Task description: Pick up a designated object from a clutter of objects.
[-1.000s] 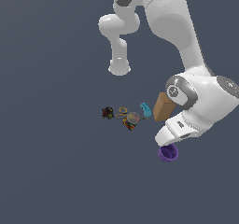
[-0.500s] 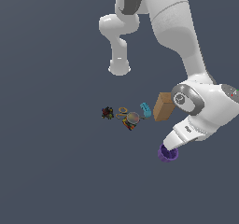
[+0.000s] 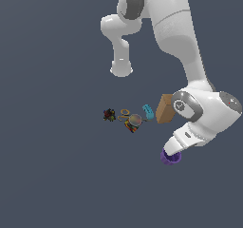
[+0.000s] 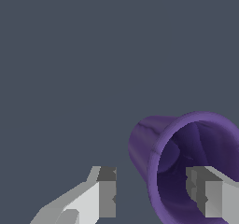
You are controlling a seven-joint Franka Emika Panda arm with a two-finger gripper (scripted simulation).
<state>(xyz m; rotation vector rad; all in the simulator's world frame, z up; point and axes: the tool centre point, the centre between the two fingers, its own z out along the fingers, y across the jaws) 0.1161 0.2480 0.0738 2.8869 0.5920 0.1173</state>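
The purple cup (image 3: 171, 158) stands on the grey floor in the exterior view, just under my hand. In the wrist view the purple cup (image 4: 186, 167) is upright with its mouth towards the camera. My gripper (image 4: 154, 188) is open. One fingertip (image 4: 107, 190) is outside the cup's wall and the other fingertip (image 4: 205, 195) is in front of its mouth, so the fingers straddle the near wall. In the exterior view the gripper (image 3: 172, 150) is mostly hidden by the white hand.
The clutter lies to the exterior view's left of the cup: a tan box (image 3: 164, 109), a light-blue curved piece (image 3: 147, 111), a grey-orange round item (image 3: 134, 122), a thin orange ring (image 3: 125, 112) and a dark toy (image 3: 109, 115). The arm's base (image 3: 121, 70) stands behind them.
My wrist and forearm have swung a little to the exterior view's right and lower, over the cup. The cup and the clutter have not moved.
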